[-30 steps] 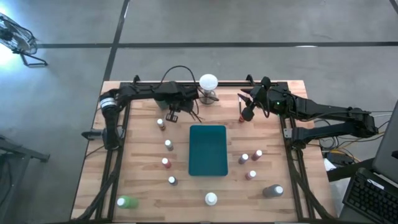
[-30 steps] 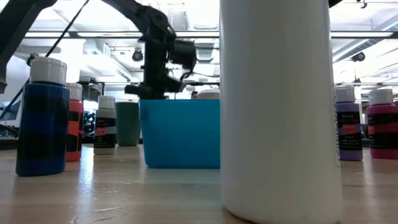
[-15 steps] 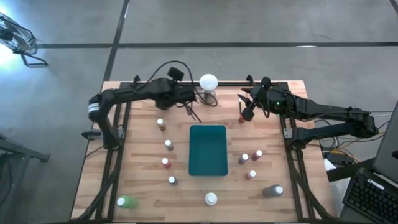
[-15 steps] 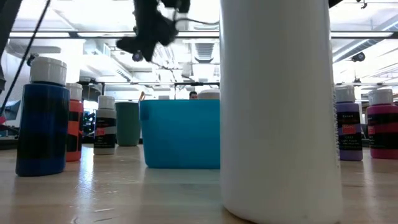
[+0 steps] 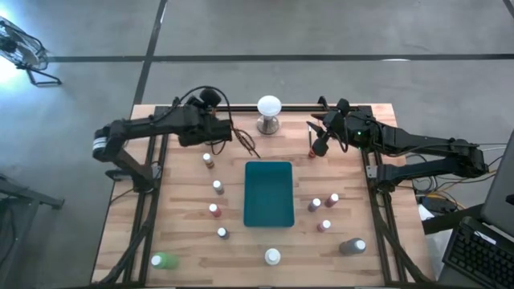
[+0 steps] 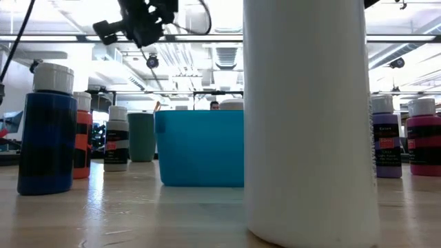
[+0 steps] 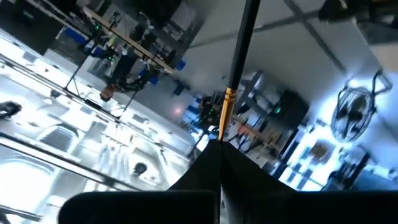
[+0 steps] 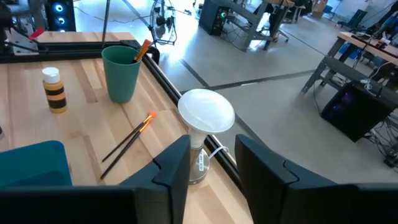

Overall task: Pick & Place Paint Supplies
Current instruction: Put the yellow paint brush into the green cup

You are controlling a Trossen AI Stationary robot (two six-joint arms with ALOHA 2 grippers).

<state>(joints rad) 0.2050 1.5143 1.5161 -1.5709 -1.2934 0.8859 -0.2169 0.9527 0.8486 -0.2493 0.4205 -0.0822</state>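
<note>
My left gripper [image 5: 225, 131] hovers high over the table's far left part, shut on a thin dark-handled brush [image 7: 239, 56] that sticks out beyond its fingers. Two more brushes [image 8: 127, 144] lie flat on the wood beside a green cup [image 8: 121, 74], and another brush [image 8: 142, 50] leans in the cup. Small white-capped bottles stand left [image 5: 218, 187] and right [image 5: 324, 225] of the teal tray [image 5: 269, 193]. My right gripper [image 8: 211, 168] stands open at the far right, raised, with nothing between its fingers. My left gripper pinches the brush between its two shut fingers, at the orange end just past the gold ferrule [image 7: 221, 127]. The dark handle runs on straight out from the fingertips. The brush is lifted clear of the table.
A white ball on a metal base [image 5: 268, 107] stands at the far edge between the arms. A green bottle [image 5: 163, 260], a white one [image 5: 273, 257] and a grey one [image 5: 352, 246] stand along the near edge. The white bottle [image 6: 310, 117] fills much of the low view.
My left gripper has risen from low over the table by the cup. It has drawn back toward the table's left edge. Meanwhile it has tipped from pointing down to nearly level and rolled.
</note>
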